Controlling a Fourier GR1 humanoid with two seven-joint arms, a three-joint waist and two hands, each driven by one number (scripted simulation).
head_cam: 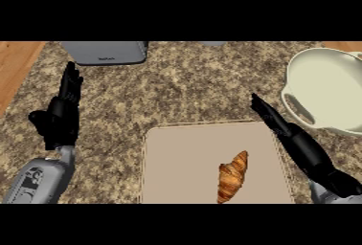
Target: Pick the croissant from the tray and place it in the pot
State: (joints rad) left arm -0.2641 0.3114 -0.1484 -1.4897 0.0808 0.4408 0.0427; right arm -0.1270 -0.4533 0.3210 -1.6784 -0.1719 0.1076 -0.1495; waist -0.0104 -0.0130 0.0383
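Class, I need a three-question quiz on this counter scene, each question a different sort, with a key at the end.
1. True or false: the croissant already lies in the pot.
2. Which hand is nearer the tray? A) left hand B) right hand
3. Fill in: the pot stands to the ______ of the tray, toward the far side of the counter.

Key
1. False: it lies on the tray.
2. B: its straight fingers reach along the tray's right edge; the left hand rests open, apart at the left.
3. right
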